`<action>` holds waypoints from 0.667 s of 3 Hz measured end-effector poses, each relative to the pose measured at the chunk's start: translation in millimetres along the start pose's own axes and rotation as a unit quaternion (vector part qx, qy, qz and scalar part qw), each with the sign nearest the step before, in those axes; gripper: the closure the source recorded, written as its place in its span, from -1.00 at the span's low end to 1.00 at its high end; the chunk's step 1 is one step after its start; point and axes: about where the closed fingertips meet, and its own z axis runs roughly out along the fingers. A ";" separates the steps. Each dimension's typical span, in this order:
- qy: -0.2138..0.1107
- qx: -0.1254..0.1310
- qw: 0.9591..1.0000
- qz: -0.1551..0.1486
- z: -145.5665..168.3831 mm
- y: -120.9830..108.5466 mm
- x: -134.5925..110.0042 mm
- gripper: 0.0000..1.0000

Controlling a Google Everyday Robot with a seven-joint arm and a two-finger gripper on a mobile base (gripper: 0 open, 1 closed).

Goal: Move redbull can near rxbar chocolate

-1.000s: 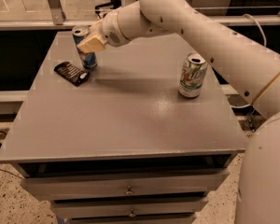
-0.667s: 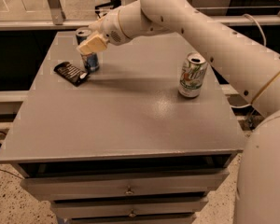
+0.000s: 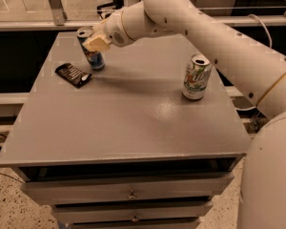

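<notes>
The redbull can [image 3: 92, 57] is a slim blue-and-silver can at the table's far left, leaning slightly with its top to the left and its base at or just above the tabletop. My gripper [image 3: 97, 43] reaches in from the right and is closed around the can's upper half, with a pale fingertip [image 3: 98, 44] across its front. The rxbar chocolate [image 3: 73, 75] is a flat dark wrapper with white text. It lies flat just left of and in front of the can, a few centimetres from its base.
A wider white-and-green soda can [image 3: 196, 78] stands upright at the right of the grey table [image 3: 133, 123]. My white arm spans the far right half of the table above it. Drawers run below the table's front edge.
The gripper and the redbull can have shifted very slightly to the right. The rxbar and the soda can have not moved.
</notes>
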 end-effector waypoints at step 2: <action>-0.011 -0.002 1.000 0.013 -3.6 -0.5 -6.0 1.00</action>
